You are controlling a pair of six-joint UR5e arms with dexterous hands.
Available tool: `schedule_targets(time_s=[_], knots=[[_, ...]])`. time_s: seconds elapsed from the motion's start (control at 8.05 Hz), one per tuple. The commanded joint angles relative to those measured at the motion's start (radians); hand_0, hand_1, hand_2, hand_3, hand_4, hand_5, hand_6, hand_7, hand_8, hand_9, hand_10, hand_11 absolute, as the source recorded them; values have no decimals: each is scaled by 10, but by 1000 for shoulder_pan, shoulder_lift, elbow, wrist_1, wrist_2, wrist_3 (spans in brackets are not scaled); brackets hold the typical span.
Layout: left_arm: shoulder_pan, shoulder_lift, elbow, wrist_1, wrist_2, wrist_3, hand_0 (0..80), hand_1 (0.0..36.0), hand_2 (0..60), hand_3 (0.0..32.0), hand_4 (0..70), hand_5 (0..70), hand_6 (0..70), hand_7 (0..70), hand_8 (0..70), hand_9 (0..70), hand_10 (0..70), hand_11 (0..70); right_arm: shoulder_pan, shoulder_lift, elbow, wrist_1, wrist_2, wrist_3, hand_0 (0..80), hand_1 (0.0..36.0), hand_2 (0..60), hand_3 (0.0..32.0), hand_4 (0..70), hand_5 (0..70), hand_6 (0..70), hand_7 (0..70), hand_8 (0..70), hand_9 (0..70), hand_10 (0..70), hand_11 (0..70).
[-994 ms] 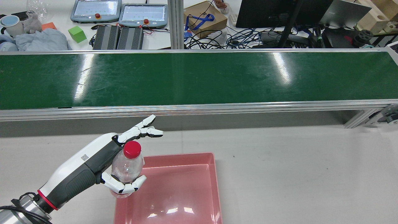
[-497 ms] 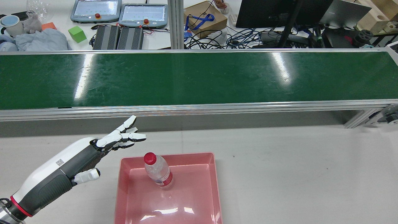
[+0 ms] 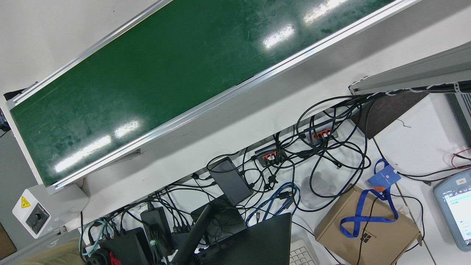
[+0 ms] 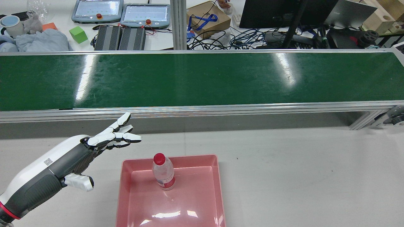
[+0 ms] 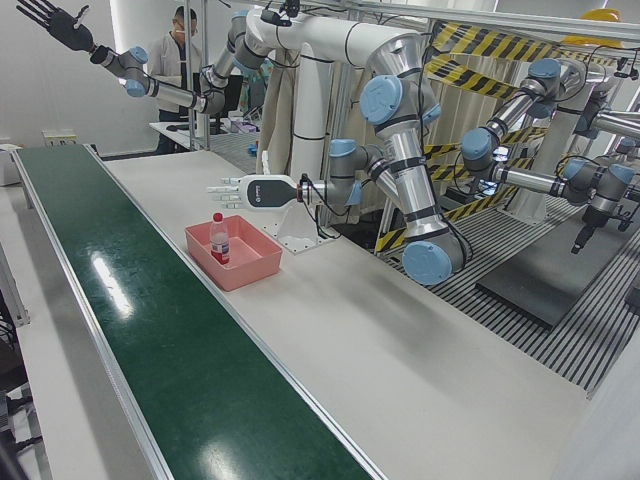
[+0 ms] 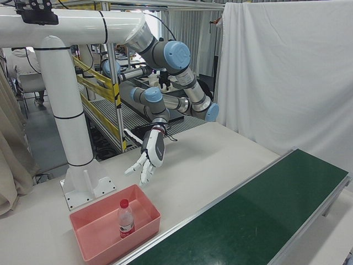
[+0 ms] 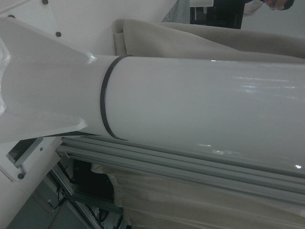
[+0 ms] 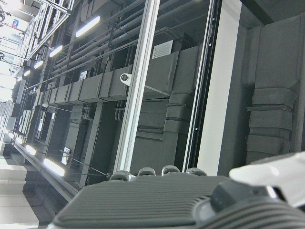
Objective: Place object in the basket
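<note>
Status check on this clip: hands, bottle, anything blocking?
Left hand open, clear of the basket. Bottle upright inside it, near the far wall. Right hand raised high, apparently empty. Nothing obstructing.

From behind, the pink basket [image 4: 217, 189] runs off the bottom edge and the left hand [image 4: 79, 154] loses its wrist at the corner. The bottle [image 5: 220, 238] label is too small to read. The right hand [image 8: 190, 200] shows only as a blurred grey palm and white thumb in its own camera, fingers unclear.

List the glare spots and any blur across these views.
Rear view: two bright streaks on the green conveyor belt, plus reflections on the pink basket floor. Front view: similar glare patches on the belt. Left hand view: soft highlights on a white tube, slightly blurred. Bottle stays sharp.
</note>
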Motion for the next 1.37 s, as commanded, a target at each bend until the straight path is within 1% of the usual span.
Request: schedule_targets(time_s=[0.0, 0.12, 0.25, 0.37, 0.5, 0.62, 0.75, 0.87, 0.99, 1.12, 1.24], knots=[[0, 37, -57, 0, -4, 2, 5, 0, 0, 0, 289, 178, 18, 15, 73, 91, 121, 163, -1, 0, 0, 1, 0, 0, 0, 0, 0, 0, 0, 0, 0, 0, 0, 0, 0, 0], [3, 37, -56, 0, -4, 4, 0, 0, 0, 0, 294, 195, 27, 22, 74, 93, 136, 188, 1, 0, 0, 1, 0, 0, 0, 0, 0, 0, 0, 0, 0, 0, 0, 0, 0, 0], [1, 37, -57, -2, -4, 2, 13, 0, 92, 0, 282, 198, 27, 23, 72, 92, 143, 200, 1, 0, 0, 0, -2, 0, 0, 0, 0, 0, 0, 0, 0, 0, 0, 0, 0, 0], [6, 37, -57, -13, -4, 2, 299, 31, 173, 0, 262, 203, 29, 28, 79, 99, 154, 224, 1, 0, 0, 1, 0, 0, 0, 0, 0, 0, 0, 0, 0, 0, 0, 0, 0, 0], [10, 37, -57, -29, -4, 7, 708, 266, 77, 0, 257, 258, 44, 49, 96, 116, 181, 292, -1, 0, -2, 1, 0, 0, 0, 0, 0, 0, 0, 0, 0, 0, 0, 0, 0, 0], [13, 36, -57, -37, -4, 7, 800, 295, 0, 0, 252, 258, 43, 50, 90, 113, 188, 307, -1, 0, -2, 1, 0, 0, 0, 0, 0, 0, 0, 0, 0, 0, 0, 0, 0, 0], [13, 37, -57, -40, -4, 4, 800, 215, 0, 0, 233, 234, 36, 41, 78, 100, 183, 294, -1, 0, -2, 1, 0, 0, 0, 0, 0, 0, 0, 0, 0, 0, 0, 0, 0, 0], [13, 37, -57, -46, -2, 1, 640, 151, 0, 0, 222, 215, 32, 31, 67, 87, 177, 280, -1, 0, -2, 0, 0, 0, 0, 0, 0, 0, 0, 0, 0, 0, 0, 0, 0, 0], [13, 36, -59, -50, -2, -1, 600, 140, 0, 0, 230, 213, 35, 31, 69, 85, 175, 274, -1, 0, -2, 1, 0, 0, 0, 0, 0, 0, 0, 0, 0, 0, 0, 0, 0, 0], [13, 33, -59, -50, -2, -1, 597, 156, 0, 0, 249, 223, 46, 36, 83, 92, 174, 273, -1, 0, -2, 1, 0, 0, 0, 0, 0, 0, 0, 0, 0, 0, 0, 0, 0, 0], [13, 30, -61, -50, -2, -1, 598, 158, 0, 0, 256, 227, 48, 37, 82, 92, 174, 272, -1, 0, -2, 0, 0, 0, 0, 0, 0, 0, 0, 0, 0, 0, 0, 0, 0, 0]])
